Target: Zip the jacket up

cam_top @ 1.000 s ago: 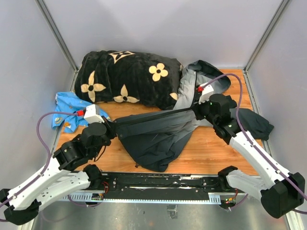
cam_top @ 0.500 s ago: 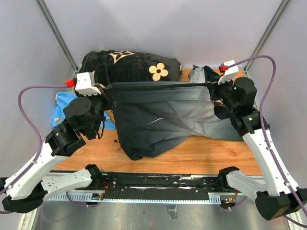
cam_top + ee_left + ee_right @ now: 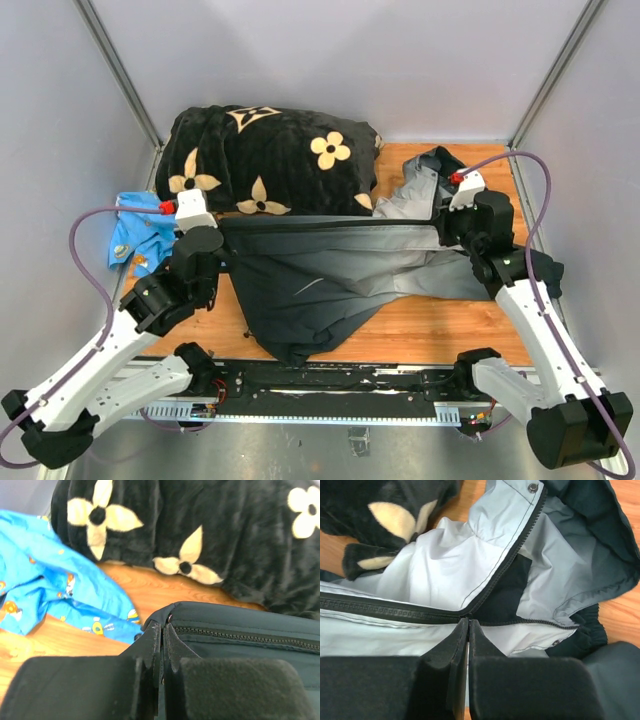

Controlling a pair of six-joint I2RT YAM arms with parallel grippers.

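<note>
Top view: jacket (image 3: 330, 270) lies across the middle of the table (image 3: 450, 320), its front edge pulled into a tight line between left gripper (image 3: 224, 232) at the left end and right gripper (image 3: 440, 228) at the right, likely to straighten the zipper run. The body sags toward the near edge and the hood is bunched at far right. Blanket (image 3: 270, 160) sits far behind, blue cloth (image 3: 135, 232) at far left. Left wrist view: jaws closed, pinching the jacket's bottom corner just beside the zipper (image 3: 240, 637), acting as an anchor. Right wrist view: jaws closed on the zipper line where the two halves part toward the collar; slider hidden, can't tell.
</note>
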